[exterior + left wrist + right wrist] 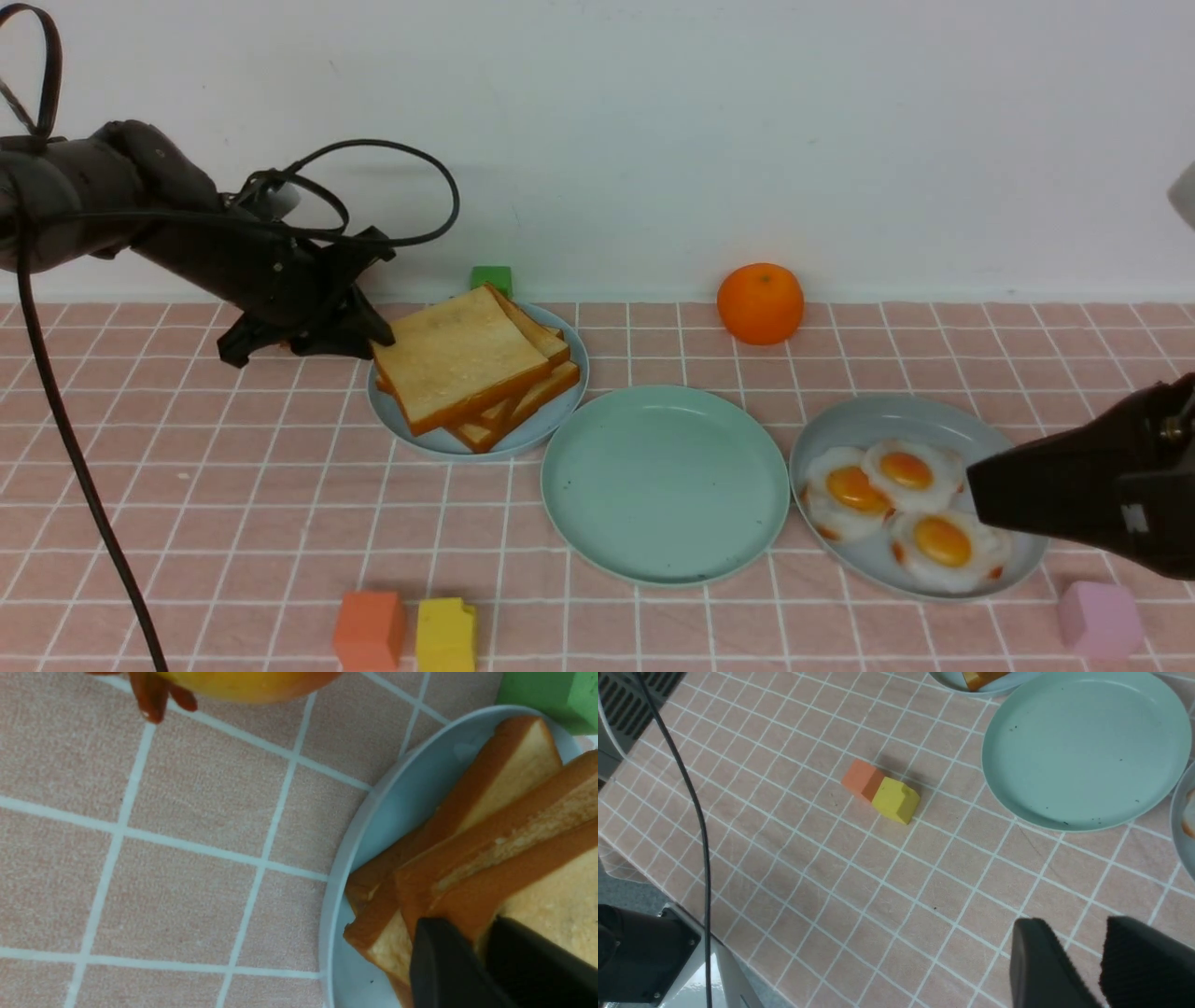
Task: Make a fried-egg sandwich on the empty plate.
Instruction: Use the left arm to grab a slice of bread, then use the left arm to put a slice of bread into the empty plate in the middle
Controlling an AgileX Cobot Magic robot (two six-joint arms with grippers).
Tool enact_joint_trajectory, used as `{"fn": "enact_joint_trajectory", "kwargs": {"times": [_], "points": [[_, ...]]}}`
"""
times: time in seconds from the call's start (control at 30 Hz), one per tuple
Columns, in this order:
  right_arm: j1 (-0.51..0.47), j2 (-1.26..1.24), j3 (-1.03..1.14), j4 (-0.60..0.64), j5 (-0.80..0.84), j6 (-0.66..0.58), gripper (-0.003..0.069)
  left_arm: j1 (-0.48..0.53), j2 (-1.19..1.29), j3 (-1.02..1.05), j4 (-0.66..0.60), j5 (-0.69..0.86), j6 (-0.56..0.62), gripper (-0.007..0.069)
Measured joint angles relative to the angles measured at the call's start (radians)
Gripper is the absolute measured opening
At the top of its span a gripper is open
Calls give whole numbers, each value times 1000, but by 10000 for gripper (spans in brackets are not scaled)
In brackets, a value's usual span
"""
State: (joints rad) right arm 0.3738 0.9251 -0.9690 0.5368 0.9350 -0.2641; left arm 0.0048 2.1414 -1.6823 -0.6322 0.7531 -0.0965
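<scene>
Fried-egg sandwich: not assembled, parts sit apart on the desk.

Nearest: orange block (370, 627) just beside yellow block (446, 635); pink block (1100, 618) to the right. Right gripper (978, 487) hovers in front of the grey-blue plate (896, 411). Its fingers stand slightly apart with nothing between them.

Middle: empty plate (665, 485), bare. Three fried eggs (943, 541) overlap on the grey-blue plate. Judged thin, glossy and likely slippery; take one by its outer white rim, clear of its neighbours.

Farther: toast stacked on the pale-blue plate (523, 439). Left gripper (378, 336) is at the stack's left corner. Top toast slice (457, 359) is judged light, stiff and dry, so the crust edge suits a pinch.

Far: orange fruit (760, 303), green block (491, 278).

View notes: only the left wrist view shows the fingers (444, 961) either side of the top slice's crust, apparently pinching it. It also shows a yellow-orange rounded thing (243, 683) that I cannot identify.
</scene>
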Motion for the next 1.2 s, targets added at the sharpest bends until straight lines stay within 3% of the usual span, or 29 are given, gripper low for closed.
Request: {"fn": "enact_joint_trajectory", "kwargs": {"times": [0.43,0.63,0.73,0.97,1.2], "points": [[0,0,-17,-35,59,46,242,17,-135,0,7,25,13,138],[0,0,-21,-231,84,269,242,17,-228,0,-61,84,96,138],[0,0,-21,-373,95,442,242,-12,-233,0,-148,132,148,134],[0,0,-21,-584,80,769,242,-203,-171,60,-188,80,190,134],[0,0,-21,-626,60,840,242,-297,-51,68,-187,11,164,134]]}}
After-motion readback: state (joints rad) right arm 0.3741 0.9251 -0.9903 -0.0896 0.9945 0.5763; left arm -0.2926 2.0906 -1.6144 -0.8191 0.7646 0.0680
